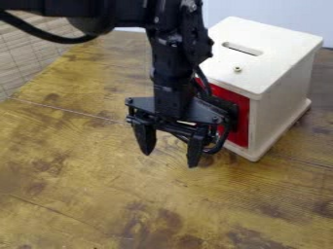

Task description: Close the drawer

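Note:
The drawer (pixel 240 109) shows its glossy red front in the left face of the cream-white cabinet (pixel 270 60). Its black loop handle (pixel 224 119) is mostly hidden behind my arm. My gripper (pixel 169 148) points straight down over the wooden table, right in front of the drawer's front. It is open, with nothing between its fingers. One black fingertip (pixel 144 144) is on the left and the other sits closer to the drawer. I cannot tell whether the gripper touches the handle or the red front.
The wooden table (pixel 78 195) has a worn, stained top. A woven mat or blind (pixel 29 53) lies along the left edge. The cabinet has a slot (pixel 242 47) in its top and stands at the table's right side.

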Controlling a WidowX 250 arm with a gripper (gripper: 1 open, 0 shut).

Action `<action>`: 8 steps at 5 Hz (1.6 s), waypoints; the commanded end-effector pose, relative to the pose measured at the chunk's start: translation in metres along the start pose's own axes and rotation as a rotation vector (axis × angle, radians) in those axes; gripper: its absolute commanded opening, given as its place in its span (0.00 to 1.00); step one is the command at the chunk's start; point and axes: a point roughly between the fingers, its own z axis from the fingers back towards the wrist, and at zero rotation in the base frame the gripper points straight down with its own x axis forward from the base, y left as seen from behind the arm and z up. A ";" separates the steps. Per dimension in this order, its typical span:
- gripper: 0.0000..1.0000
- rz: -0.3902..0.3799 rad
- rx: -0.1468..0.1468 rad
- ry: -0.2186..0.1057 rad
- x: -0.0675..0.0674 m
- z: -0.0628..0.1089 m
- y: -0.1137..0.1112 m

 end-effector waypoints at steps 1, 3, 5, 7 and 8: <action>1.00 -0.040 -0.040 -0.096 0.001 0.039 -0.007; 1.00 -0.022 -0.043 -0.107 -0.014 0.024 0.007; 1.00 -0.017 -0.055 -0.116 -0.014 0.029 0.028; 1.00 0.016 -0.052 -0.118 -0.015 0.024 0.042; 1.00 0.062 -0.044 -0.134 -0.019 0.019 0.050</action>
